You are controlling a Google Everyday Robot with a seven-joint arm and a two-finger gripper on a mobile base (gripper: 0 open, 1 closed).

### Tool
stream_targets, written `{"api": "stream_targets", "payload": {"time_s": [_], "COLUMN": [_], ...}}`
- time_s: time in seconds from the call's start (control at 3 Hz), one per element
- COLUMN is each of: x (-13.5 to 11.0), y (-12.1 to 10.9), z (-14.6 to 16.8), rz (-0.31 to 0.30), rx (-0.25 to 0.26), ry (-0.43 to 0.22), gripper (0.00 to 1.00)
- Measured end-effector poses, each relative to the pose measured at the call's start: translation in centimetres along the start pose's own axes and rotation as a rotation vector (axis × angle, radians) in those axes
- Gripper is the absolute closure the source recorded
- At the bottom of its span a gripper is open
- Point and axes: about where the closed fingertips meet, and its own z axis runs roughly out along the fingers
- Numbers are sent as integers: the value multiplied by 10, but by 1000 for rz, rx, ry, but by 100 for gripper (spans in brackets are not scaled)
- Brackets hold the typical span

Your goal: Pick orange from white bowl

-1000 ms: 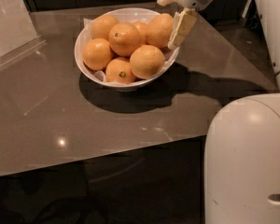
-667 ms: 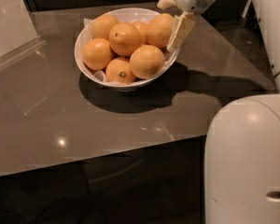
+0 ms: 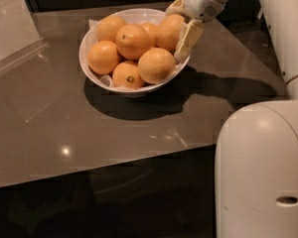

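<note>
Delta vs 1 s ago: the cream two-finger gripper (image 3: 174,34) has come down slightly over the right rear of the wide, glossy white bowl (image 3: 134,89). Its near finger (image 3: 188,38) now reaches further down the fruit's side, close to the bowl rim. Bowl and fruit pile haven't shifted.

Pincer is spread, not closed. The near finger runs down the right front of the target, and the far finger sits behind its top. Can't tell if either finger actually touches the skin.

Target is the large, slightly oval yellow-orange orange (image 3: 166,31). It has smooth plain skin with no stem dot showing, and its long axis is roughly upright. It sits in the bowl at right rear, on top of the pile and leaning on its neighbours. The near finger partly covers its right edge. It is not lifted.

Other fruit in the bowl includes a smaller orange with a dark stem dot (image 3: 128,76) at the front and a round orange with a small stem mark (image 3: 132,40) at top centre. The bowl stands on a glossy grey-brown tabletop (image 3: 64,128). The rounded white robot body (image 3: 260,172) fills the lower right.
</note>
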Motion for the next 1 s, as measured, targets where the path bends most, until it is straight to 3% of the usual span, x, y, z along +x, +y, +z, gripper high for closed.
{"api": "stream_targets", "payload": {"time_s": [0.33, 1.0], "x": [0, 5], "y": [0, 4], "z": [1, 3], "rz": [1, 17], "rx": [-1, -4], "ry": [-1, -6], "gripper": [32, 78]}}
